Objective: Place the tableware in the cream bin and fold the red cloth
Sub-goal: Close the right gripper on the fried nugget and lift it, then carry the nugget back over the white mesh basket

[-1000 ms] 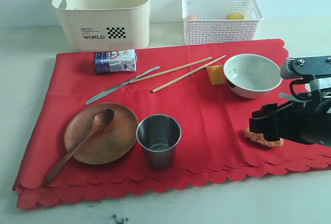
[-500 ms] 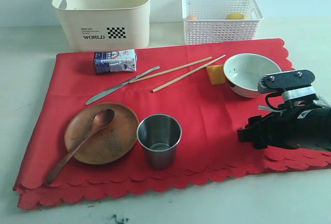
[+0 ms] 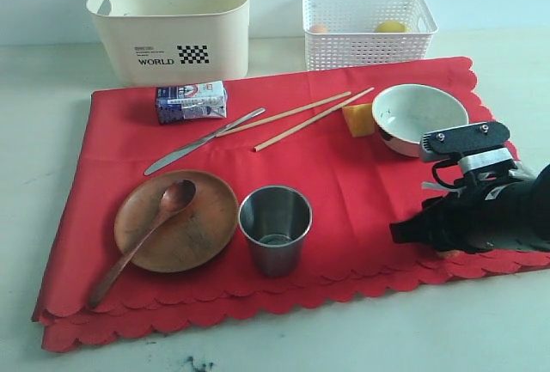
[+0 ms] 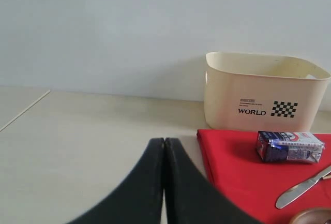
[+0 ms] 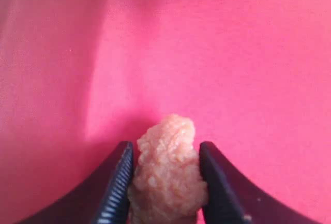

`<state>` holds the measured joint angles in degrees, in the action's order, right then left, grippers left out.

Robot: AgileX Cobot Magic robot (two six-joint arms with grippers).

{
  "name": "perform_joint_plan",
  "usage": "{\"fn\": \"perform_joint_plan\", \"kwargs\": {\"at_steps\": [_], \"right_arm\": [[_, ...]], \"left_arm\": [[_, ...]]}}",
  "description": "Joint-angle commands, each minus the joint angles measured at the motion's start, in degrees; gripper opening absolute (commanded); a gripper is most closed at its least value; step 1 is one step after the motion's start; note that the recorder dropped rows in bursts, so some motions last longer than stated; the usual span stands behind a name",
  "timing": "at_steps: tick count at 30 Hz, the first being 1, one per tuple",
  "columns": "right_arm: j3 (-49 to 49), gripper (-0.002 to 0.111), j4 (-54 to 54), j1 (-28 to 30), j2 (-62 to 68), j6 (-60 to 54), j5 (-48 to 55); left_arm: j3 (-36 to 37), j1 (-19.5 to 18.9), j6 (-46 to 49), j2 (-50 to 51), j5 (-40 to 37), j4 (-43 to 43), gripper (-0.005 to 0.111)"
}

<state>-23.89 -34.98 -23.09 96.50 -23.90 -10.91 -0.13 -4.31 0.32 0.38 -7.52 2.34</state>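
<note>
The red cloth point(image 3: 344, 183) lies flat on the table. On it are a wooden plate point(image 3: 202, 217) carrying a wooden spoon point(image 3: 146, 239), a steel cup point(image 3: 275, 228), a knife point(image 3: 202, 142), two chopsticks point(image 3: 301, 118) and a white bowl point(image 3: 417, 114). The cream bin point(image 3: 172, 24) stands behind the cloth at the left. My right gripper point(image 5: 164, 149) is low over the cloth's front right, its fingers pressed on both sides of a breaded food piece point(image 5: 168, 172). My left gripper point(image 4: 164, 141) is shut and empty, off the cloth's left edge point(image 4: 232, 157), out of the exterior view.
A white lattice basket point(image 3: 369, 33) at the back right holds a lemon point(image 3: 391, 26) and an egg point(image 3: 318, 27). A milk carton point(image 3: 191, 101) lies near the bin. A yellow-orange food block point(image 3: 357, 120) sits against the bowl.
My right gripper moved left over the breaded piece and closed its fingers on it. The cloth, with the plate and cup, shifted slightly to the right.
</note>
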Motion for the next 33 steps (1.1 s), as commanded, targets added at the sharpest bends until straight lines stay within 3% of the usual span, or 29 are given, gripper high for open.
{"fn": "perform_joint_plan", "kwargs": {"at_steps": [1, 15, 33], "right_arm": [[0.0, 0.0, 0.0, 0.1, -1.8, 0.0, 4.0], [0.0, 0.0, 0.0, 0.1, -18.4, 0.1, 3.5], [-2.7, 0.0, 0.0, 0.1, -19.6, 1.1, -0.2]], "left_arm": [[0.1, 0.4, 0.0, -0.4, 0.2, 0.0, 0.002], [0.1, 0.4, 0.0, -0.4, 0.2, 0.0, 0.002], [0.1, 0.4, 0.0, -0.4, 0.2, 0.0, 0.002]]}}
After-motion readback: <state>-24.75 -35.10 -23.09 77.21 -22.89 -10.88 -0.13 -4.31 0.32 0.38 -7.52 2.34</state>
